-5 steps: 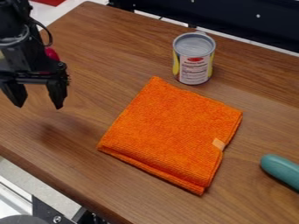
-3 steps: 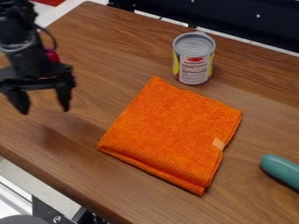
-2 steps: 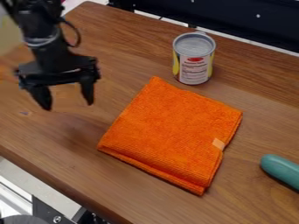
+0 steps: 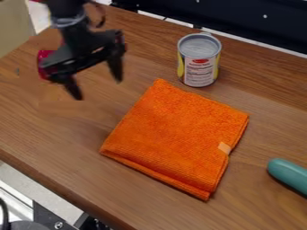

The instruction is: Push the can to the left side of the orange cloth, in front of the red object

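Gripper (image 4: pixel 98 88) tilted, fingers apart, empty, near folded orange cloth (image 4: pixel 174 139); probably best levelled, kept clear of tin can (image 4: pixel 199 63).

And here's the folded orange cloth (image 4: pixel 174 139), flat on the brown wooden table (image 4: pixel 54 130)! Up and left of it hangs the black two-finger gripper (image 4: pixel 98 90), fingers spread, a red object (image 4: pixel 43 57) partly hidden behind. Just beyond the cloth's top corner, a grey-lidded cylindrical can (image 4: pixel 199 63) stands upright; right of the cloth lies a rounded teal object (image 4: pixel 289 174).
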Tool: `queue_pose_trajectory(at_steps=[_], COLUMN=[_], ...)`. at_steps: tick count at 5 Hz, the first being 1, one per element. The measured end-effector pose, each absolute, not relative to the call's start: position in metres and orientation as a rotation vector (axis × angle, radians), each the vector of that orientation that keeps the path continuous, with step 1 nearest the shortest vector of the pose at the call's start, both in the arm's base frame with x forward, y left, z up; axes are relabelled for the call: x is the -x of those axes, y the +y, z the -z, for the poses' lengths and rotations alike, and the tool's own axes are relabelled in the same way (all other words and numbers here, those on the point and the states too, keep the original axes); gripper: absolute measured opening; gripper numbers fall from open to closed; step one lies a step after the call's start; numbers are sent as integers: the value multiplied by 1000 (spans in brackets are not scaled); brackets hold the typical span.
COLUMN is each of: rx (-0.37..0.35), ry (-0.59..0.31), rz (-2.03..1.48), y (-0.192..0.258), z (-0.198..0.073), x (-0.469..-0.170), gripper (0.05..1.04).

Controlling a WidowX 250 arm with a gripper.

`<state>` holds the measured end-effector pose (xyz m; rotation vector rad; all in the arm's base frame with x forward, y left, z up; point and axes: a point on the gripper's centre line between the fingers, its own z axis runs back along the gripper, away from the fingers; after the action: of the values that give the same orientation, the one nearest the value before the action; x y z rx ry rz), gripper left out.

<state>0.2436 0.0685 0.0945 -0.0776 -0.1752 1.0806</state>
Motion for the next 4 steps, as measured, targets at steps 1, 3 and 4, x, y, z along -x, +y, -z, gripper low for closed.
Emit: queue_pose_trajectory(at_steps=[1, 3, 4], rx=[67, 98, 105], ry=[-151, -137, -118], rz=[-1137, -1128, -1194], y=[44, -2, -22], z=[-94, -93, -89], x=[-262, -285, -299], gripper=[995, 995, 995])
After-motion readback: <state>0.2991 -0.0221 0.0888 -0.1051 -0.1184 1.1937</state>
